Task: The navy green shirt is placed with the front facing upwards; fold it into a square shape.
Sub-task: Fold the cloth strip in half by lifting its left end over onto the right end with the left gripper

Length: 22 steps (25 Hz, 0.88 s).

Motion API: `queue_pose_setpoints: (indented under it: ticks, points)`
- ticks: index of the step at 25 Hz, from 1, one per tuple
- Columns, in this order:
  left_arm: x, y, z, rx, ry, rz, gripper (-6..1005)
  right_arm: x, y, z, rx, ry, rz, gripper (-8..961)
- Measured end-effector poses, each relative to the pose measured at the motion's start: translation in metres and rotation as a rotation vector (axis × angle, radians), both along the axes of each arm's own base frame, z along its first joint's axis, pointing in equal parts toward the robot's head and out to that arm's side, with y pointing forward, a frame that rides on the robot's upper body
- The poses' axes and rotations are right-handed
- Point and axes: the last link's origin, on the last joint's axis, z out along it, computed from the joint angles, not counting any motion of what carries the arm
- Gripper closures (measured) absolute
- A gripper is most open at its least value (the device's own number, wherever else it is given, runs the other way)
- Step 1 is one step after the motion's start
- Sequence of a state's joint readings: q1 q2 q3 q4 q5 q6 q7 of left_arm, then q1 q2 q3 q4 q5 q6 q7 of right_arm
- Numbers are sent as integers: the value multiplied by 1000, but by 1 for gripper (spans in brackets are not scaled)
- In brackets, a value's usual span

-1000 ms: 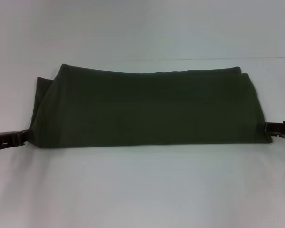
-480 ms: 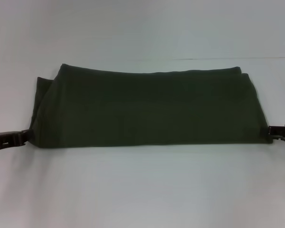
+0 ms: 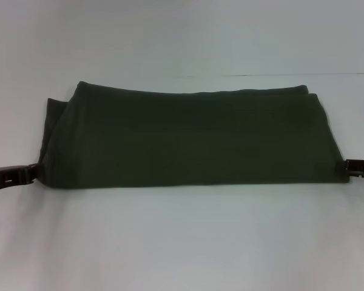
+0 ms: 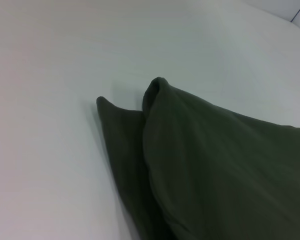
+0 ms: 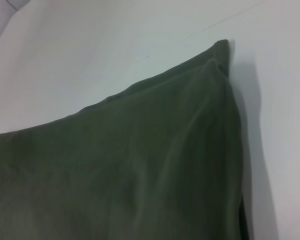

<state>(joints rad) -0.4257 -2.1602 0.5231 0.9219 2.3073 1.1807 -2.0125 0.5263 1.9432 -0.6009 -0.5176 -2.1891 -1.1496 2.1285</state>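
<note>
With the dark olive-green cotton shirt point(image 3: 188, 139) lying as a wide folded band on the white table point(image 3: 182, 242), left gripper point(image 3: 25, 174) and right gripper point(image 3: 349, 165) sit at its 2 near corners — grip state cannot be told. Next fold: keep the edges aligned.

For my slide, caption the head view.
Dark olive-green cotton shirt folded into a wide band, left claw and right claw at its ends.

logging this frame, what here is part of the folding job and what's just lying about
Part of the job:
- navy green shirt, folded into a wide band, plain side up
- left gripper at its near left corner
- right gripper at its near right corner

Just there:
- white table; nothing else in view
</note>
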Motion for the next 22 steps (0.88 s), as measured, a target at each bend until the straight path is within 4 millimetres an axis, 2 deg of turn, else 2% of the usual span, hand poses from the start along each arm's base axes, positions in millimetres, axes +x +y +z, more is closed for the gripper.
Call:
queue_pose_setpoints:
  ticks: [17,22]
  points:
    - [1,3,1,2,3,-6,999,-2,2,-7,-4,-4,2,575]
    - [1,3,1,1,3,-6,998,-1,1,-7,-3,-5,-1,770]
